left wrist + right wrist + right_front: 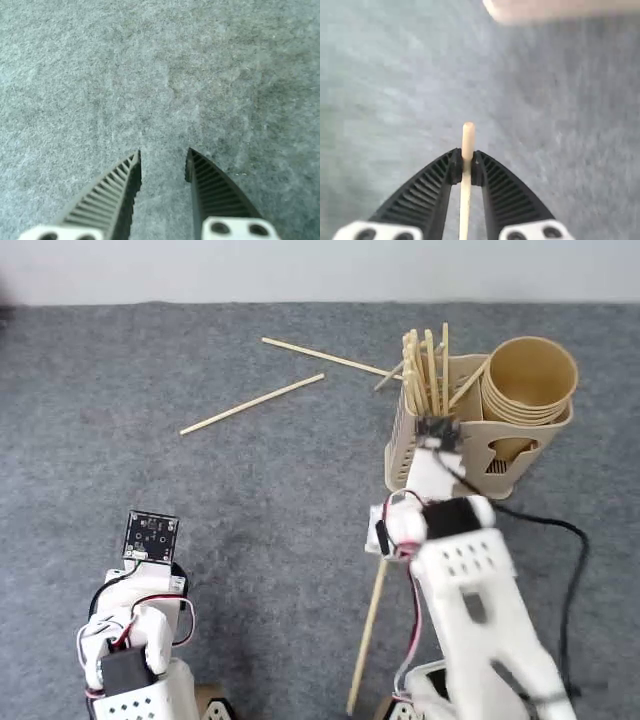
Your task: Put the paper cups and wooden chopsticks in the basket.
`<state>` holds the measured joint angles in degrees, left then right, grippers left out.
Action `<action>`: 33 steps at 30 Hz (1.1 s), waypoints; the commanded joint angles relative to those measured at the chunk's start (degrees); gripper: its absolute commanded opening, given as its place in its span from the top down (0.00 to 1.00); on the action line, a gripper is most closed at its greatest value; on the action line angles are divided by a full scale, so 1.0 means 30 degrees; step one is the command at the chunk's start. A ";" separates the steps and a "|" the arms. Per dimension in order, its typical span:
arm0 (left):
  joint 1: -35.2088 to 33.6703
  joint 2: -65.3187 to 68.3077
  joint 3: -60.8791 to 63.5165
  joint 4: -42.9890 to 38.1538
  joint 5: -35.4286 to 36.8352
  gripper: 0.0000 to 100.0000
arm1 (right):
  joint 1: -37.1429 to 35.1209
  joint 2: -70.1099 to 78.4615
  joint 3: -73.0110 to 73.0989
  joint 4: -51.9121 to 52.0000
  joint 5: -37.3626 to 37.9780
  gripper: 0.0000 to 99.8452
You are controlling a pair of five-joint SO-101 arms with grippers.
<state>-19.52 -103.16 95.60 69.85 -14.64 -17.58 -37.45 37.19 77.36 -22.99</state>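
Note:
My right gripper (466, 160) is shut on a wooden chopstick (468, 132) near its tip, a short end poking past the fingertips. From above, that chopstick (367, 635) slants from under the right arm (455, 550) toward the near edge. The beige basket (510, 445) stands at the back right, just beyond that arm, and holds stacked paper cups (528, 380) and several upright chopsticks (425, 370). Two loose chopsticks (252, 403) (325, 357) lie on the carpet left of the basket. My left gripper (162, 157) is open over bare carpet, nothing between its fingers.
Grey carpet (280, 490) covers the table, open between the two arms and in front of the loose chopsticks. The left arm (135, 640) sits at the near left. A black cable (575, 560) trails to the right of the right arm.

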 commanded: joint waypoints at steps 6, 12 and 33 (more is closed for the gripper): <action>-0.0088 -0.0176 -0.0073 -0.0381 -0.0176 0.86 | -0.0308 -0.3473 -0.8762 0.0689 0.0996 0.99; -0.0088 -0.0176 -0.0073 -0.0381 -0.0176 0.86 | -0.0278 -0.3473 -1.3773 -0.1128 0.2462 0.99; -0.0088 -0.0176 -0.0073 -0.0381 -0.0176 0.86 | 0.5524 -0.2916 -1.0901 -1.3495 0.8527 0.99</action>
<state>-19.52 -103.16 95.60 69.85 -14.64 -1.32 -47.03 0.35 43.16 0.57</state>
